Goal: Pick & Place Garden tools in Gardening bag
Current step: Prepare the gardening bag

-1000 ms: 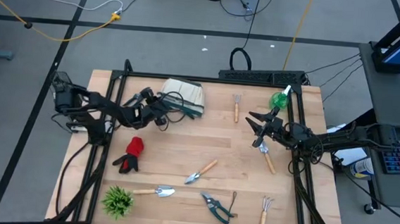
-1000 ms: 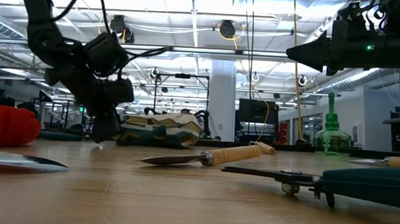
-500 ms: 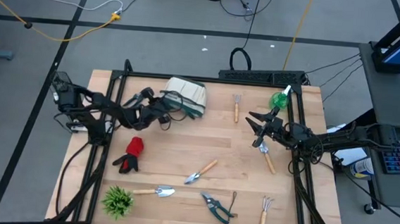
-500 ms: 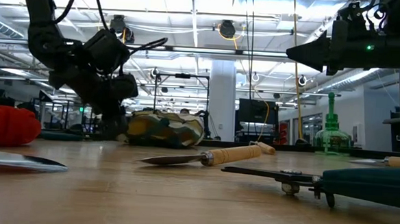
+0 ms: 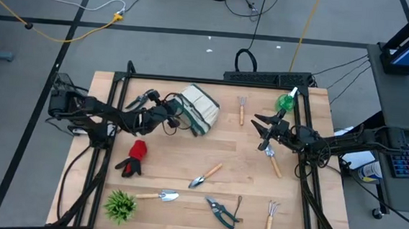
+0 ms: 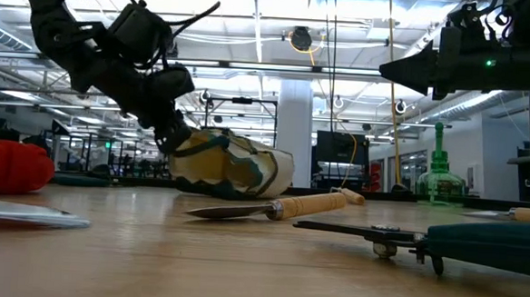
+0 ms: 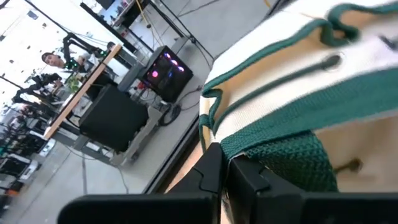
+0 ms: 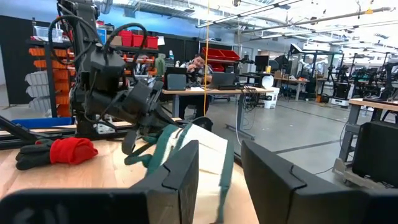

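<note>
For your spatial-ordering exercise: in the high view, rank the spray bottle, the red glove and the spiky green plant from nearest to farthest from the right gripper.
From the right gripper:
1. Spray bottle, at the back right edge.
2. Red glove, on the left side.
3. Spiky plant, at the front left corner.

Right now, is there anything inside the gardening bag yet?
Cannot tell. The gardening bag lies tipped on the table, gripped at its edge by the left gripper; no view looks into its mouth. Tools like the trowel and pruners still lie outside.
</note>
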